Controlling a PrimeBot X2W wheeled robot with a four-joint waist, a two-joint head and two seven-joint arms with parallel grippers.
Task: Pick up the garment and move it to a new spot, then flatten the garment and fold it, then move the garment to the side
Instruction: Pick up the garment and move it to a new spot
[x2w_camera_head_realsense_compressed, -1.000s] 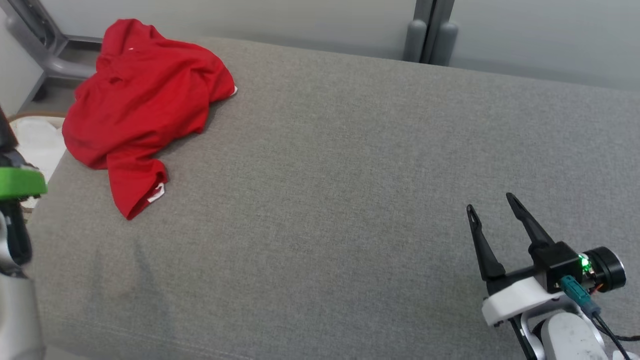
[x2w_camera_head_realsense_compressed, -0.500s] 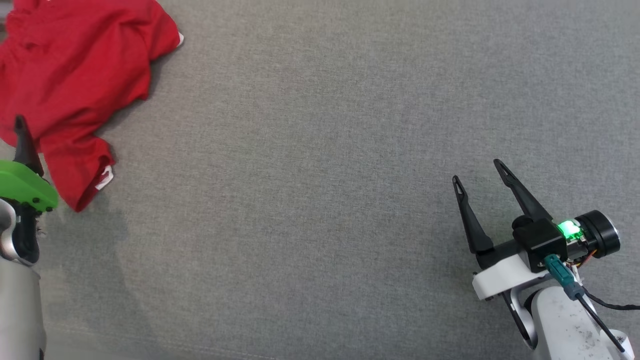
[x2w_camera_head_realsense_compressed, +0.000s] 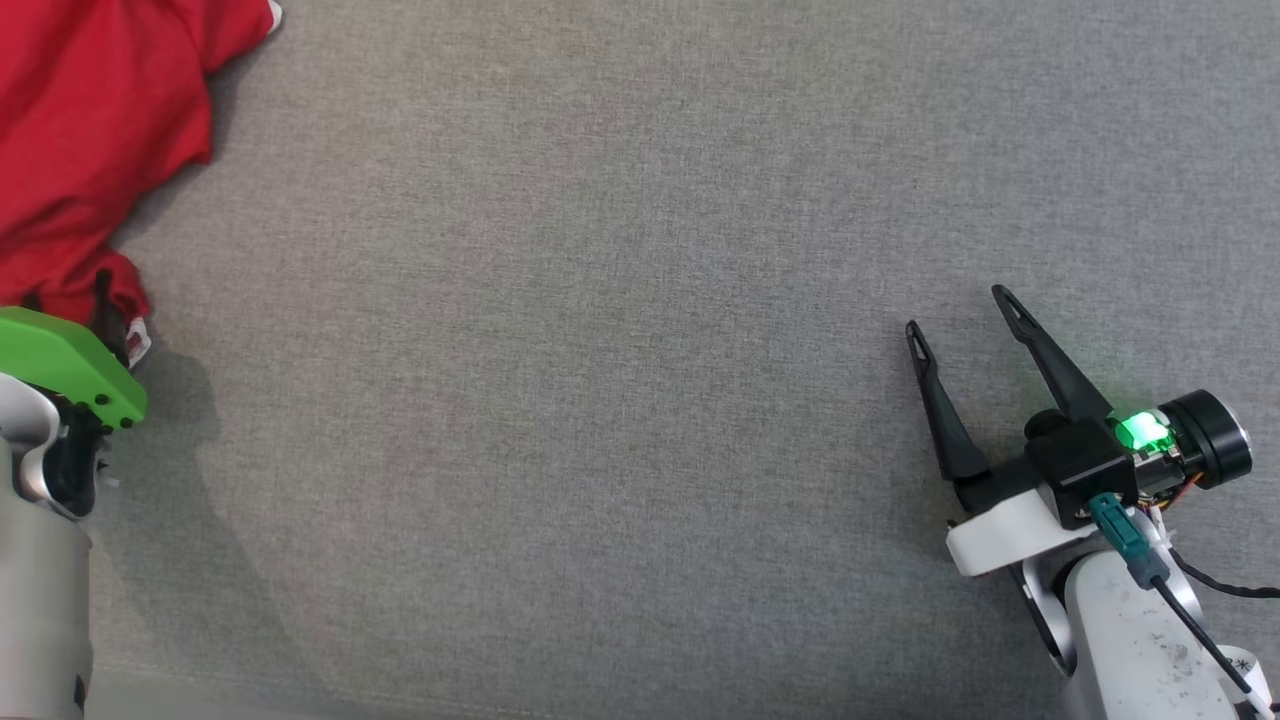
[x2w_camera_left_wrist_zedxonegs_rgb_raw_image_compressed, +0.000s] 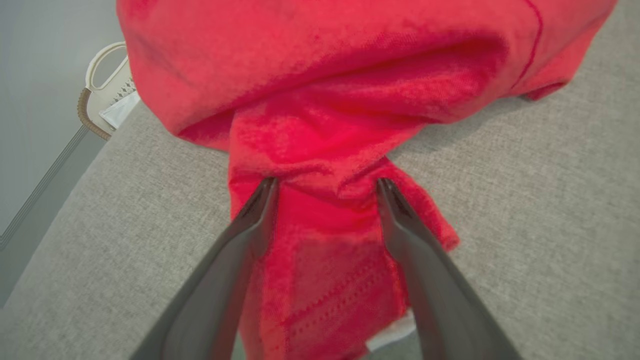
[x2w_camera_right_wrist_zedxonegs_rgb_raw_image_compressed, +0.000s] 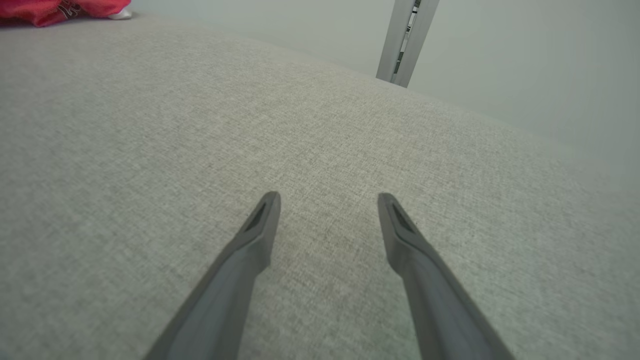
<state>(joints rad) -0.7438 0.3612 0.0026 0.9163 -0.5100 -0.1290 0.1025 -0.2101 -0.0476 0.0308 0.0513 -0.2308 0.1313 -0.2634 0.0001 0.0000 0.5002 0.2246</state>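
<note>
The red garment (x2w_camera_head_realsense_compressed: 90, 130) lies crumpled at the far left of the grey cushioned surface (x2w_camera_head_realsense_compressed: 600, 400). My left gripper (x2w_camera_left_wrist_zedxonegs_rgb_raw_image_compressed: 326, 184) is open, its two dark fingers straddling the narrow lower end of the garment (x2w_camera_left_wrist_zedxonegs_rgb_raw_image_compressed: 350, 75), tips pressed against the cloth. In the head view its green wrist cover (x2w_camera_head_realsense_compressed: 60, 360) sits at the left edge, right by that end of the cloth. My right gripper (x2w_camera_head_realsense_compressed: 957, 310) hovers open over bare fabric at the lower right, far from the garment. Between its fingers (x2w_camera_right_wrist_zedxonegs_rgb_raw_image_compressed: 328, 196) there is nothing, and a scrap of the garment (x2w_camera_right_wrist_zedxonegs_rgb_raw_image_compressed: 50, 10) shows at the top left.
A white basket (x2w_camera_left_wrist_zedxonegs_rgb_raw_image_compressed: 107, 85) stands off the surface's left edge, beyond the garment. A grey post (x2w_camera_right_wrist_zedxonegs_rgb_raw_image_compressed: 405, 40) and a pale wall rise behind the far edge. The surface's front seam (x2w_camera_head_realsense_compressed: 300, 690) runs close to my body.
The head camera has tipped down and shifted, so the garment sits higher and further left in the picture. My left gripper has come down onto the garment's lower end. The right gripper has moved down a little.
</note>
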